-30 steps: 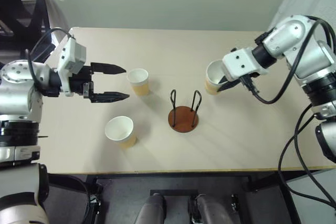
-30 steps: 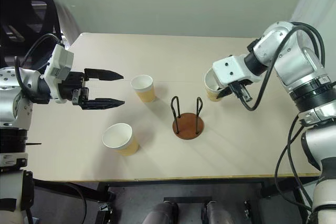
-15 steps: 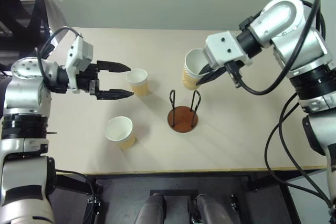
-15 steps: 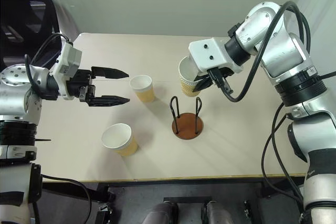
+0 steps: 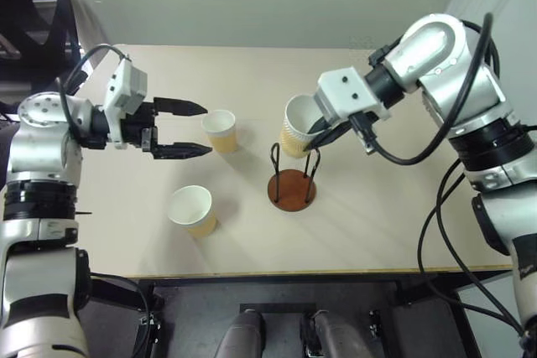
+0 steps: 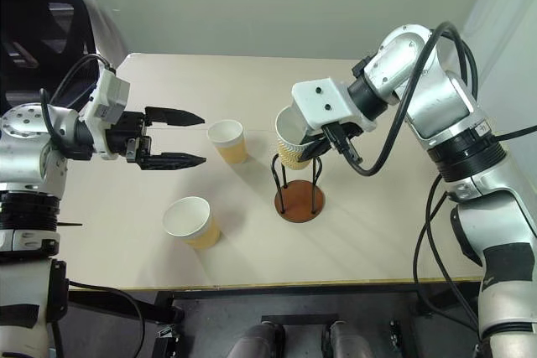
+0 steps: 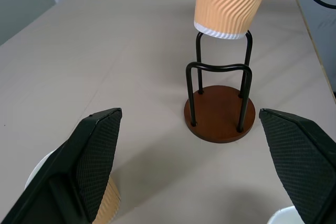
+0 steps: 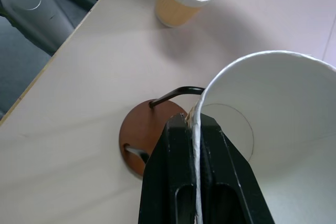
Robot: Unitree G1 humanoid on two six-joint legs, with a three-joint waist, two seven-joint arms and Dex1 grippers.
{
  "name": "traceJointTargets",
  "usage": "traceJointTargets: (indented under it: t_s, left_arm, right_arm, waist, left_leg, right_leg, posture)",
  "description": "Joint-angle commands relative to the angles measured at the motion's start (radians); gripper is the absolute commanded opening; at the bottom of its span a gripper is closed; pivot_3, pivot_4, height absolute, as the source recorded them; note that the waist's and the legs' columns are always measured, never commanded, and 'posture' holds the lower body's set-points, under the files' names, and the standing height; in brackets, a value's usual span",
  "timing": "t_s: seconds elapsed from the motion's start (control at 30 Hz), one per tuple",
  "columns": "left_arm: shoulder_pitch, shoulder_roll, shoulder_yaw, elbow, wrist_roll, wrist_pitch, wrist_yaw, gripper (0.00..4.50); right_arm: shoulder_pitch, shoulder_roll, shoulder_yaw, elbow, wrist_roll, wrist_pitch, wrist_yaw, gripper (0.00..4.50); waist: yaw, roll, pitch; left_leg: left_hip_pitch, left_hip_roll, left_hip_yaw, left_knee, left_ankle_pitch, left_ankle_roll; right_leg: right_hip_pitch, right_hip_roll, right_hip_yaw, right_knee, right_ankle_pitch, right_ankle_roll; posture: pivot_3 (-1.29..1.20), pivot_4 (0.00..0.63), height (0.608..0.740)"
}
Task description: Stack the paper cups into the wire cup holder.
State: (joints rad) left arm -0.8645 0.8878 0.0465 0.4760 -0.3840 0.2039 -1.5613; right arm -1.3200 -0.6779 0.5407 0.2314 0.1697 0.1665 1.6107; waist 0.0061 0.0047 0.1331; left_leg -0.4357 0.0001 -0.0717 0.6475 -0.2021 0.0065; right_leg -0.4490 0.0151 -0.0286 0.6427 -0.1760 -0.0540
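Right hand [image 8: 195, 129] pinches a paper cup's [image 5: 295, 126] rim above the wire cup holder [image 5: 292, 188].

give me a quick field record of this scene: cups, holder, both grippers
held cup: pinched at its rim by the right gripper, hanging tilted just above the wire cup holder
holder: empty, upright on the table
far cup: standing beside the left gripper
near cup: standing by the table's front edge
left gripper: open, holding nothing
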Motion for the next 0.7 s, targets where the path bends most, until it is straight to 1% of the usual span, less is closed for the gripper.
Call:
traceJointTargets:
  t_s: [0.03,0.2,0.23,0.33,0.47,0.63,0.7]
  left_arm:
    - [0.002,0.027,0.032,-0.032,-0.009,-0.01,-0.012,4.5]
    - [0.01,0.037,0.036,-0.036,-0.011,-0.012,-0.008,4.5]
    - [0.011,0.038,0.037,-0.036,-0.011,-0.012,-0.008,4.5]
    - [0.014,0.042,0.039,-0.039,-0.012,-0.012,-0.005,4.5]
    - [0.017,0.043,0.042,-0.042,-0.014,-0.008,-0.004,4.5]
    - [0.012,0.023,0.064,-0.046,-0.032,0.001,0.03,4.5]
    - [0.01,0.017,0.075,-0.046,-0.038,0.016,0.056,4.5]
  right_arm:
    - [-0.005,0.005,0.005,-0.01,-0.012,-0.023,0.004,0.04]
    - [0.005,0.021,0.011,0.017,-0.048,-0.07,0.004,0.04]
    - [0.006,0.025,0.01,0.021,-0.052,-0.075,0.004,0.22]
    - [0.01,0.036,0.003,0.029,-0.06,-0.086,0.004,0.88]
    - [0.015,0.047,-0.007,0.033,-0.065,-0.086,0.004,2.26]
    - [0.013,0.095,-0.079,0.063,-0.046,-0.041,-0.038,3.99]
    - [0.013,0.108,-0.112,0.077,-0.032,-0.017,-0.051,3.99]
  waist:
    - [0.0,0.0,0.0]
    - [-0.001,0.0,0.0]
    - [-0.001,0.0,0.0]
    - [0.0,0.0,0.0]
    - [-0.001,0.0,0.0]
    - [-0.002,0.0,0.0]
    - [-0.001,0.0,0.0]
  left_leg:
    - [0.0,0.0,0.0,0.0,0.0,0.0]
    - [0.0,0.0,0.0,0.0,0.0,0.0]
    - [0.0,0.0,0.0,0.0,0.0,0.0]
    - [0.0,0.0,0.0,0.0,0.0,0.0]
    - [0.0,0.0,0.0,0.0,0.0,0.0]
    - [0.0,0.0,0.0,0.0,0.001,0.0]
    - [0.0,0.0,0.0,0.0,0.001,0.0]
  right_leg:
    - [0.0,0.0,0.0,0.0,0.0,0.0]
    - [0.0,0.0,0.0,0.0,0.0,0.0]
    - [0.0,0.0,0.0,0.0,0.0,0.0]
    - [0.0,0.0,0.0,0.0,0.0,0.0]
    - [0.0,0.0,0.0,0.0,0.0,0.0]
    - [0.0,0.0,0.0,0.001,0.0,-0.001]
    - [0.0,0.0,0.0,0.001,0.0,-0.001]
  posture:
    - [0.0,0.15,0.74]
    - [0.0,0.15,0.74]
    - [0.0,0.15,0.74]
    - [0.0,0.15,0.74]
    - [0.0,0.15,0.74]
    - [0.0,0.15,0.74]
    - [0.0,0.15,0.74]
